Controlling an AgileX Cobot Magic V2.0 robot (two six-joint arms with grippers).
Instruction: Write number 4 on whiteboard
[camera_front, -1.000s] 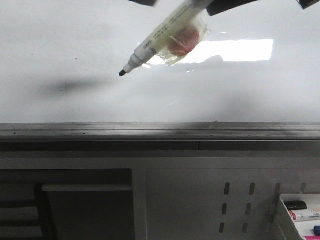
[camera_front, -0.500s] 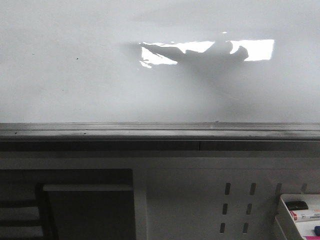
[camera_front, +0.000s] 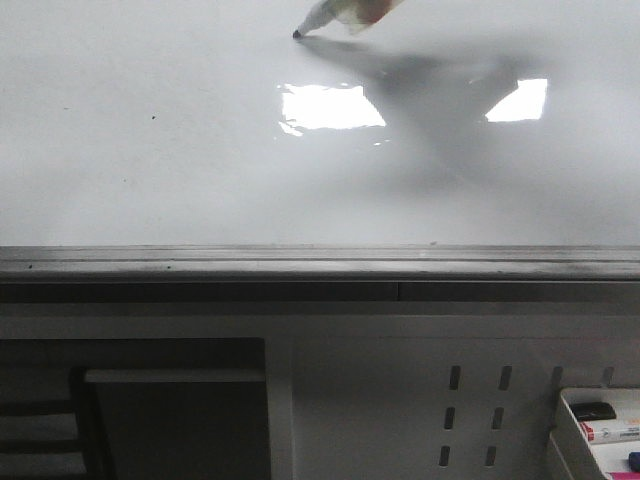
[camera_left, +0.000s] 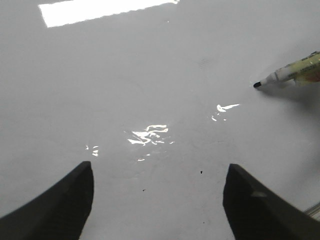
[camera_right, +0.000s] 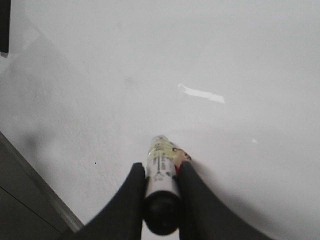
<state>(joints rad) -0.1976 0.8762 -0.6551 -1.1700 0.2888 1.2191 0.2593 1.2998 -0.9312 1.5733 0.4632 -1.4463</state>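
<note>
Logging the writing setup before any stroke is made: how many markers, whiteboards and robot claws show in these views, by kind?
Markers: 3 (one in the right claw, two in the tray)
Whiteboard: 1
Claws: 2, counting the left claw
Total: 6

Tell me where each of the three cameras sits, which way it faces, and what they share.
Front view: faces forward over the whiteboard and its ledge; no arm shows, only the marker.
Left wrist view: on the left arm, looks down at the board past the open left gripper.
Right wrist view: on the right arm, the right gripper clamps the marker.
All three show marker and board.
</note>
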